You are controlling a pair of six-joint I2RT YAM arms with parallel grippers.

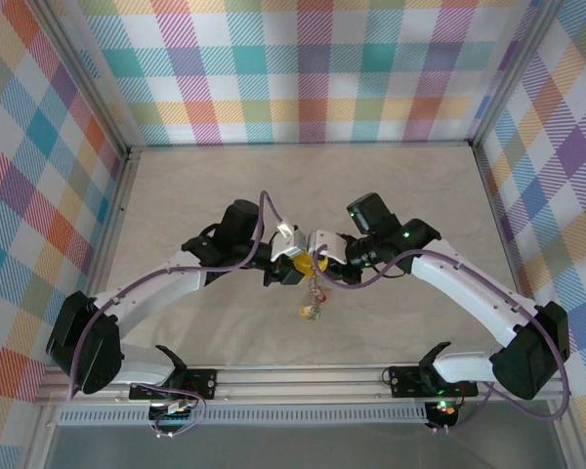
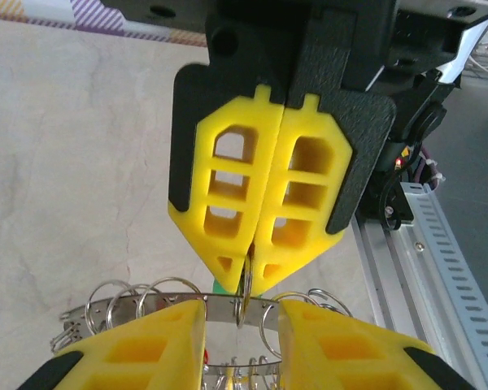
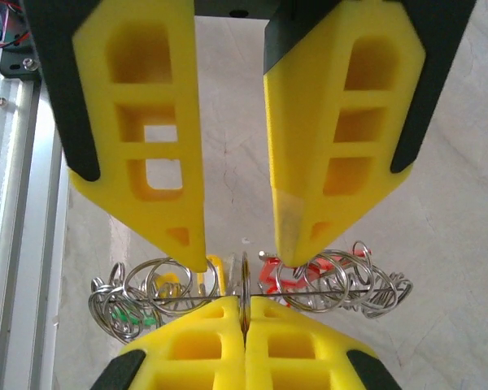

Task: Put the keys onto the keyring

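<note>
Keyring [image 2: 221, 303] is up off the table [image 1: 225, 195], mid-span between the two arms. Its wire runs level in both wrist views.

Keys [image 1: 313, 305] hang in a bunch below the keyring. Red, yellow and green tags sit among the small rings strung along it.

Right fingers [image 3: 226, 325]: pressed together with no gap, tips pinching a thin loop [image 3: 245, 280] that stands upright at the middle of the keyring.

Left fingers [image 3: 185, 203]: parted with a moderate gap, one tip on either side of that loop, level with the keyring wire. They grip nothing. Cannot tell whether they touch the keyring.
</note>
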